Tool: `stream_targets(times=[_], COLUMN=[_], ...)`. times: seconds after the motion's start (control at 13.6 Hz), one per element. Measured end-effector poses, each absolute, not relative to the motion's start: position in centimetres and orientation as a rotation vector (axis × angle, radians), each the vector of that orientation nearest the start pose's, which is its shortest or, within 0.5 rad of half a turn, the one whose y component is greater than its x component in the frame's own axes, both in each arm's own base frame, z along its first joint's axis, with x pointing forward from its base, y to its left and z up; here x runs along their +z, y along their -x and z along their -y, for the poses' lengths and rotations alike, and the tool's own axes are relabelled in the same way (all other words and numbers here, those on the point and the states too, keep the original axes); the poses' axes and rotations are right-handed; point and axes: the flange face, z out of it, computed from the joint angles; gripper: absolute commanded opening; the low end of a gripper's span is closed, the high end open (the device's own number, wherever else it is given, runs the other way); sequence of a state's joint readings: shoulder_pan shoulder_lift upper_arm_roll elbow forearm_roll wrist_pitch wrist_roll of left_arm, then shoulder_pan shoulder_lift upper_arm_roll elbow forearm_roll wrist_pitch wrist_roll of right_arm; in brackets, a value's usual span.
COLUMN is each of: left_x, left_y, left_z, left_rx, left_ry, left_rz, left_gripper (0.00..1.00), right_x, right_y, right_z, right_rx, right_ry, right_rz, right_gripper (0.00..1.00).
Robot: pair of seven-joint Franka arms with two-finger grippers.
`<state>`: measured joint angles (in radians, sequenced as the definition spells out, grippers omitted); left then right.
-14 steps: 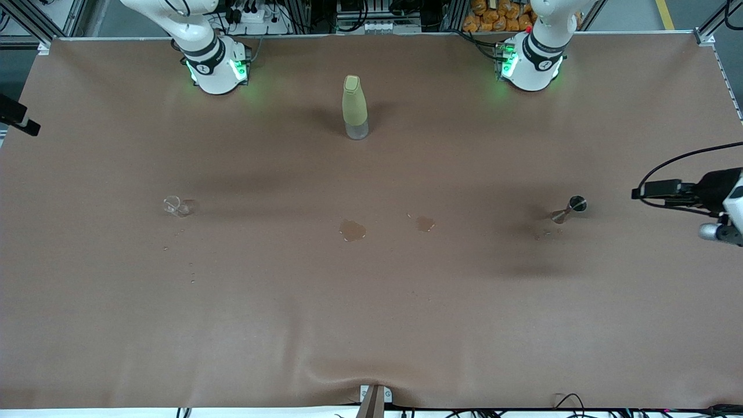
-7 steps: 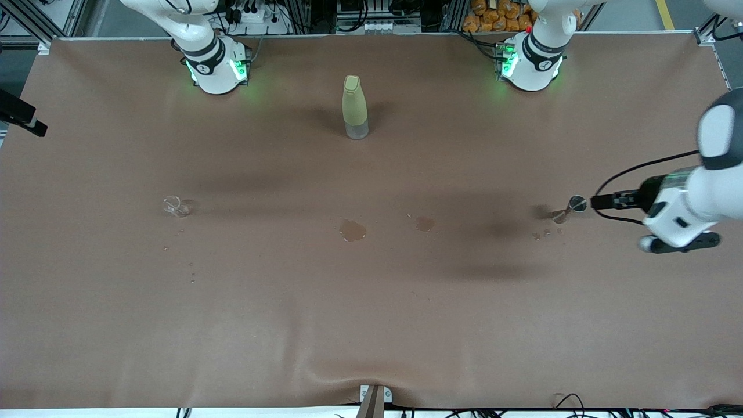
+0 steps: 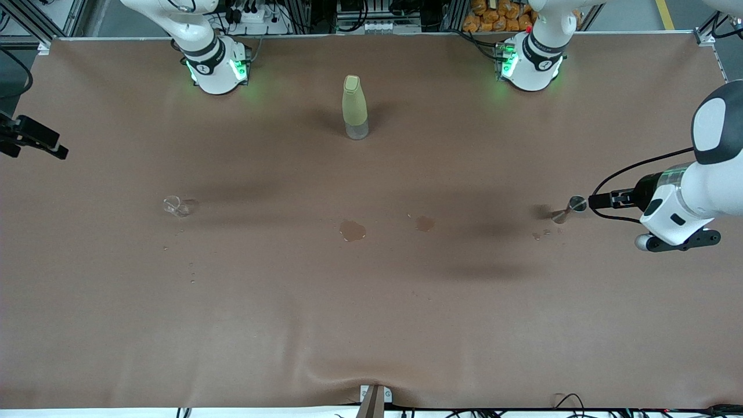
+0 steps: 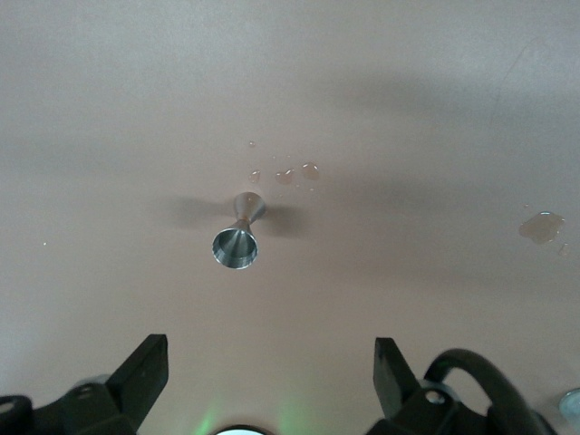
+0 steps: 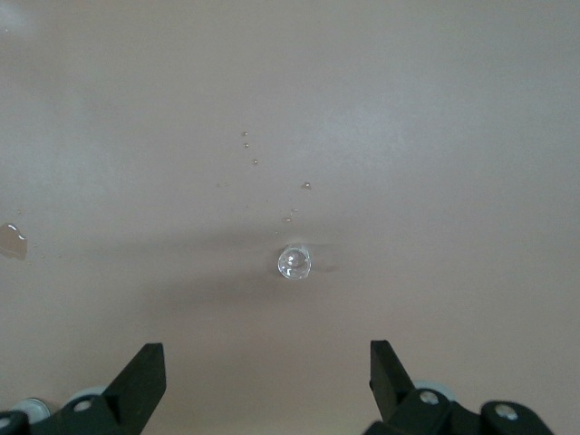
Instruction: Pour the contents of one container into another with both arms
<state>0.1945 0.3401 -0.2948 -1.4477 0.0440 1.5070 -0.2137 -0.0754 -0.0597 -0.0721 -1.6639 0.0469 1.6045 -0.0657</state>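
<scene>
Over the last second the left gripper (image 4: pixel 263 381) has swung in from the table's edge toward the metal measuring cup (image 3: pixel 570 208) and now hangs beside it, fingers wide apart and empty. The right gripper (image 5: pixel 263 381), also spread wide on nothing, has edged in toward the small clear glass (image 3: pixel 176 205). Both vessels stand well apart on the matte brown cloth (image 3: pixel 371 319); wet patches (image 3: pixel 353 230) lie between them, and a tall, smooth green bottle (image 3: pixel 354 106) stands nearer the bases.

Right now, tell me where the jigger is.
The jigger stands upright toward the left arm's end of the table, beside small droplets, just ahead of the open left hand.
</scene>
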Motion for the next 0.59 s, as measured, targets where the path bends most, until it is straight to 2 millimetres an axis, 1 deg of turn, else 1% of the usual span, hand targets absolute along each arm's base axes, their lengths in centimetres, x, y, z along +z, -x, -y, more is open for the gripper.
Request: stream_targets(times=[0.15,0.3,0.59], left_x=[48.5,49.2,50.2], left_y=[-63.1,-63.8,-63.9], left_z=[3.4,3.5,4.2], left_rx=[0.384,0.288,0.223], left_ry=[3.13,3.161,3.168], left_rz=[0.179,0.187,0.22], left_gripper=[1.0,1.0,1.0], right_x=[61.6,61.6,61.3], right_y=[-53.1,-52.8,-52.1], right_z=[7.6,7.8,8.2], right_rx=[-0.003,0.016,0.093], right_ry=[3.087,3.086,3.1], right_rz=[-0.13,-0.136,-0.141], right_gripper=[1.0,1.0,1.0])
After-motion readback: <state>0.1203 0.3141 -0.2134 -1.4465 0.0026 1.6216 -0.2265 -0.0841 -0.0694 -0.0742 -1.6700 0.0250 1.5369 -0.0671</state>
